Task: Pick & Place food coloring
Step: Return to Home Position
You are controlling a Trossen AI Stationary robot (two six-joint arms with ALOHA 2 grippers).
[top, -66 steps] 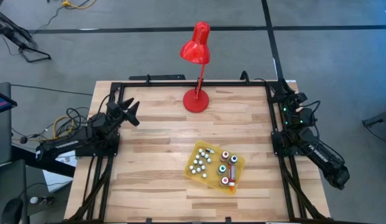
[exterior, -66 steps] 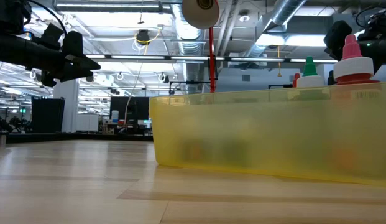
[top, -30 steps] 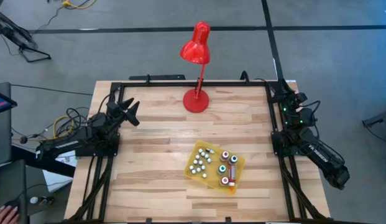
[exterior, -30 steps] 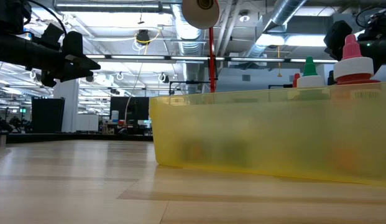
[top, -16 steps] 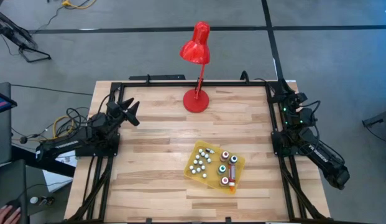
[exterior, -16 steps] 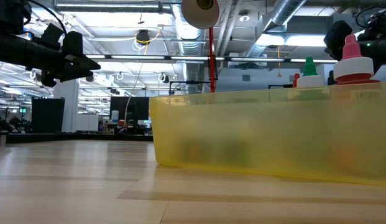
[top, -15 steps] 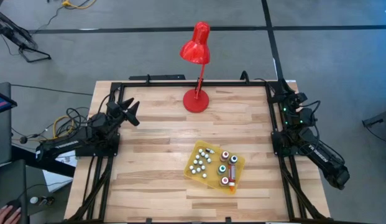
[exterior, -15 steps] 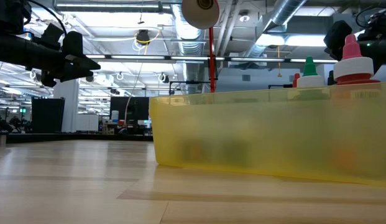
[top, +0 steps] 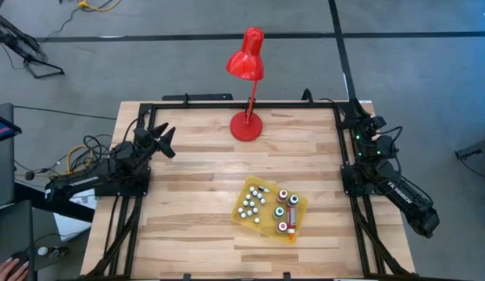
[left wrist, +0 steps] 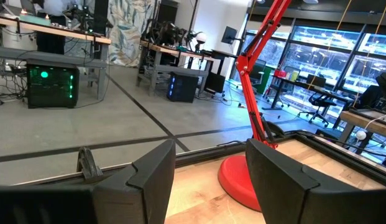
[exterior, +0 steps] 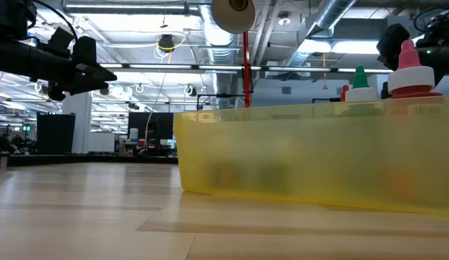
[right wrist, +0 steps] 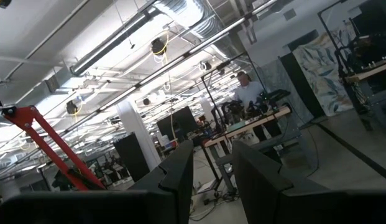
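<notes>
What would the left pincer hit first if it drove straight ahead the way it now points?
Probably the red lamp arm, which rises above the table ahead of the open left pincer in its wrist view; how far off is unclear.

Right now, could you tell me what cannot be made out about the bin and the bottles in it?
High view: the bottles in the bin are too small for labels or a sure count.
Low view: the bin's blurred wall hides all but a few caps.
Wrist views: the bin is out of frame; the left gripper faces the lamp, the right gripper the room.
</notes>
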